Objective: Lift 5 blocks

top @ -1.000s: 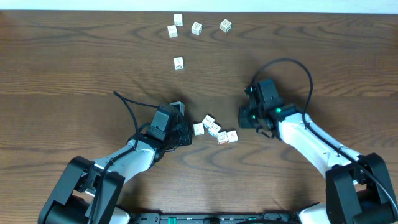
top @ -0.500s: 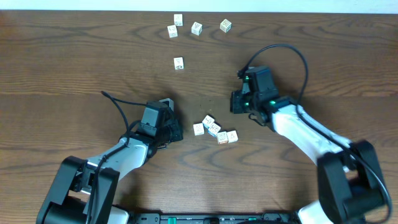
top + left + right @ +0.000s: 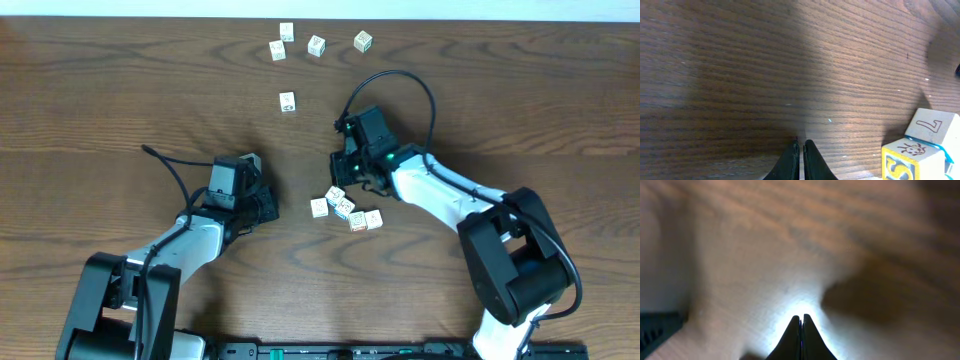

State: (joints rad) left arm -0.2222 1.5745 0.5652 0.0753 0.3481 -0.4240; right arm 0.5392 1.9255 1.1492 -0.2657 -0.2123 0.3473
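Note:
A cluster of several white blocks [image 3: 345,208] lies on the wooden table between my two arms. Several more blocks [image 3: 316,45] are scattered near the far edge, and one block [image 3: 287,101] sits alone below them. My left gripper [image 3: 270,206] is shut and empty, low over the table a little left of the cluster. In the left wrist view its fingertips [image 3: 801,146] meet, with a "7" block [image 3: 935,127] and a yellow-faced block [image 3: 912,160] at the lower right. My right gripper [image 3: 345,178] hovers shut just above the cluster's upper end; the right gripper [image 3: 801,317] sees blurred wood and a black gripper part at the left edge.
The dark wooden table [image 3: 120,110] spreads bare to the left and right of the arms. A black cable [image 3: 400,80] loops above the right wrist, and another cable [image 3: 170,165] trails behind the left wrist.
The right arm has swung left, from right of the cluster to just above its upper end. The left arm has drawn back leftward, away from the cluster. Both grippers have stayed shut.

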